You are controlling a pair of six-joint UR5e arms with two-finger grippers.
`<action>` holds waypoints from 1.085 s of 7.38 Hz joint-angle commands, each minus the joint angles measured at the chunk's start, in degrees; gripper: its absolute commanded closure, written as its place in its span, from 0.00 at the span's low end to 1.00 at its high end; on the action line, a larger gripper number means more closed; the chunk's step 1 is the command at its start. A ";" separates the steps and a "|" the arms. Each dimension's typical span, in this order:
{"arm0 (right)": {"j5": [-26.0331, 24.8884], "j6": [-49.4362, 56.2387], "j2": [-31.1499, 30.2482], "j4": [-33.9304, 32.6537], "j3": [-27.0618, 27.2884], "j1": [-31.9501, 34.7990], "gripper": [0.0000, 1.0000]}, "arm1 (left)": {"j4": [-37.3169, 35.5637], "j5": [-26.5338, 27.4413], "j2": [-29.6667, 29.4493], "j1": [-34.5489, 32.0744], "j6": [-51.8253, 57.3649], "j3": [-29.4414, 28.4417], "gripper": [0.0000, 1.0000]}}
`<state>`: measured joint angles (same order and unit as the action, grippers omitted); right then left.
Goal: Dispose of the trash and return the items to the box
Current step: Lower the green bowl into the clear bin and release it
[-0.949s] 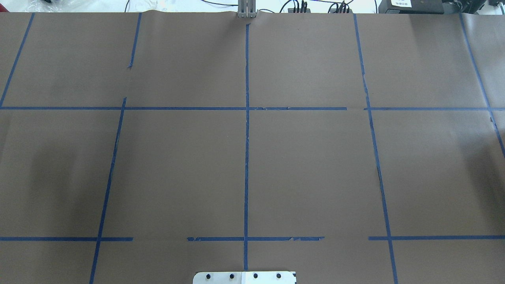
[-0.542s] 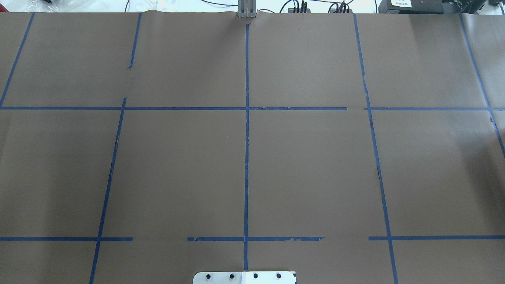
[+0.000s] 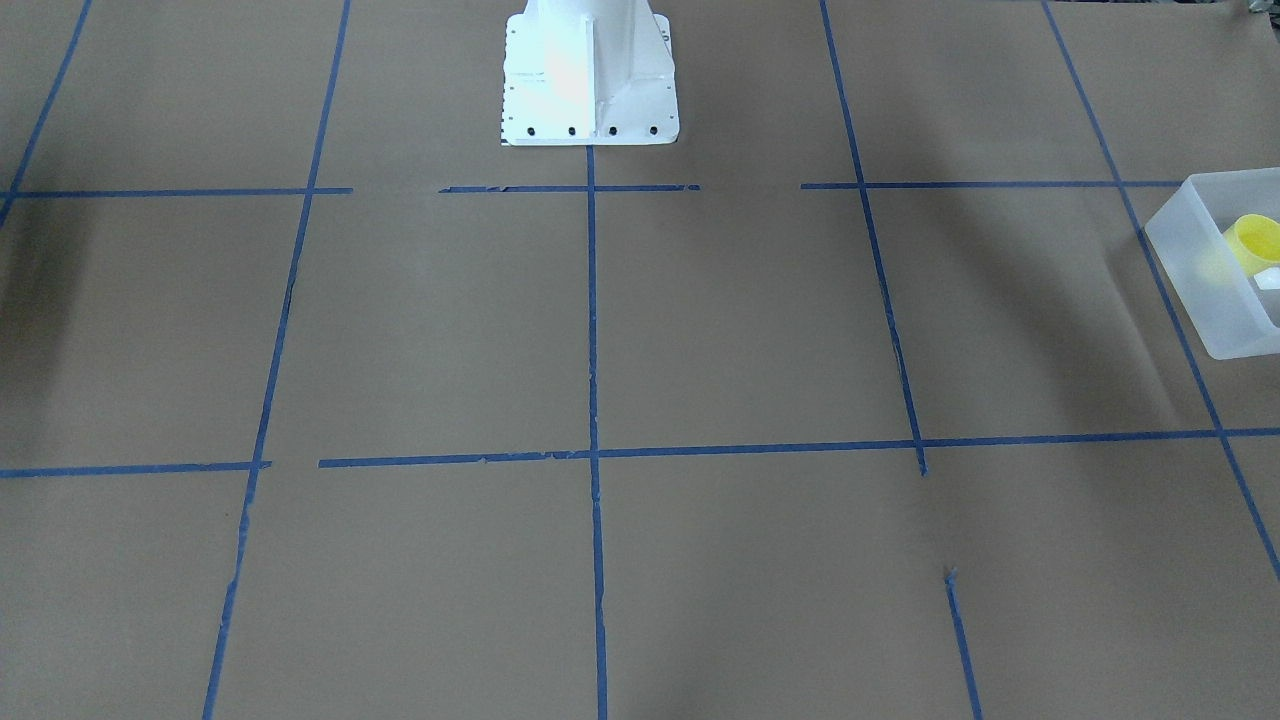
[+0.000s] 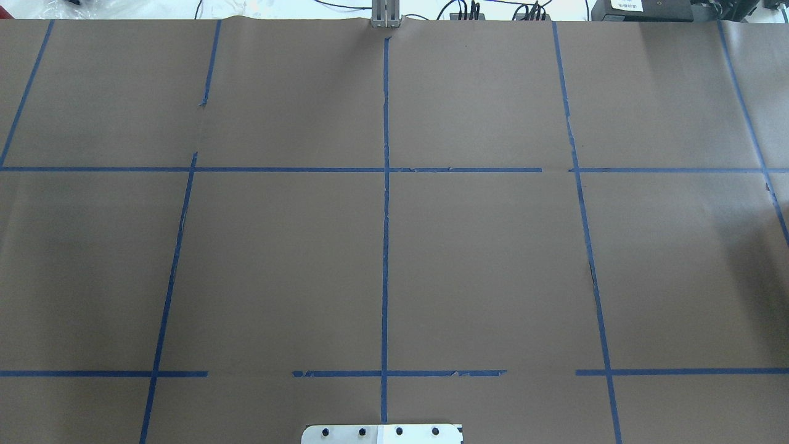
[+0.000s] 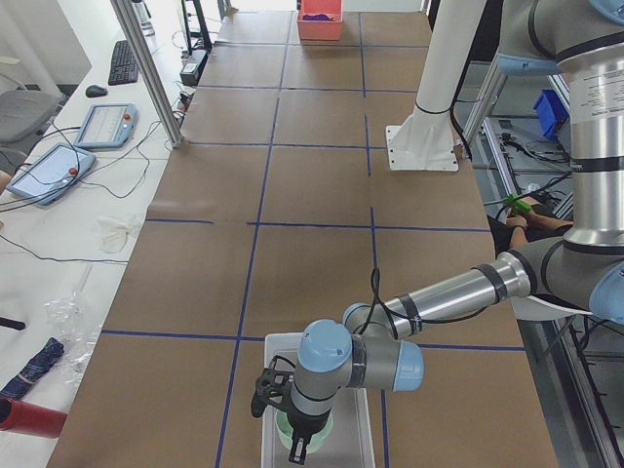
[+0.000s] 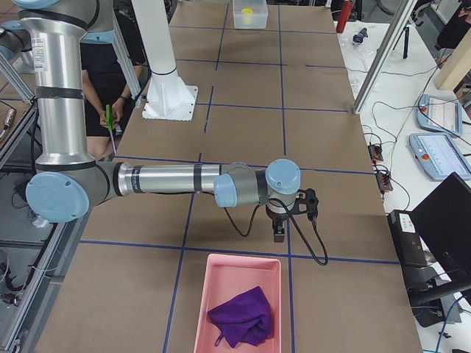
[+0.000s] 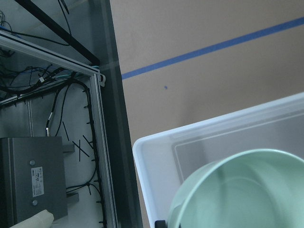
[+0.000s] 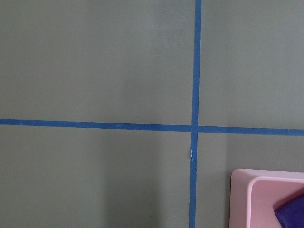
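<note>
Two tools here, the left one nearly closed, and honestly I can't tell how far open the right one is.

The left tool only shows in the side view from the left end. It points down over the box, which sits at the left end of the bench. A pale green cup is right at it. In the left wrist view the cup's rim fills the lower right corner, mouth toward the camera, with the box's white wall and floor behind it. Whether the fingers are pinching that cup or just sitting next to it, no idea. I also can't say whether the cup touches the box floor.

The right tool shows only in the side view from the right end. It hangs over bare bench just past the pink tray and isn't touching anything I can see. Its wrist view shows just brown paper, a blue tape crossing and one corner of the tray, no fingers.

Containers:
- The box is frosted white with low walls. The front view catches part of it at the frame edge with the yellow cup inside. There's a small white thing beside the cup that I can't make out, and I can't tell if the cup stands upright.
- The pink tray, at the right end of the bench, has a crumpled purple cloth in it.
</note>
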<state>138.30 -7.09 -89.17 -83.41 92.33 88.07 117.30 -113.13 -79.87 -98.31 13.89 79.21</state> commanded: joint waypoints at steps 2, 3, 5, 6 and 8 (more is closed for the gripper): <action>0.04 0.06 -0.13 0.00 -0.04 0.00 0.00 | 0.83 -0.08 -0.20 0.04 -0.18 -0.20 0.00; 0.04 0.06 -0.13 0.00 -0.04 0.00 0.00 | 0.83 -0.08 -0.46 0.04 -0.18 -0.11 0.00; 0.04 -0.03 -0.13 0.00 0.05 0.00 0.00 | 0.83 -0.42 -0.73 0.04 -0.27 2.07 0.00; 0.04 -0.03 -0.13 0.00 0.13 0.00 0.00 | 0.13 -0.60 -0.82 0.04 -0.36 4.44 0.00; 0.13 -0.12 -0.04 0.09 0.31 0.00 0.00 | -1.62 -7.94 -1.08 0.04 -4.64 7.87 0.00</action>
<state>138.40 -7.17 -89.28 -83.35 92.56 88.07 116.95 -116.64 -80.84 -98.22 11.81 84.63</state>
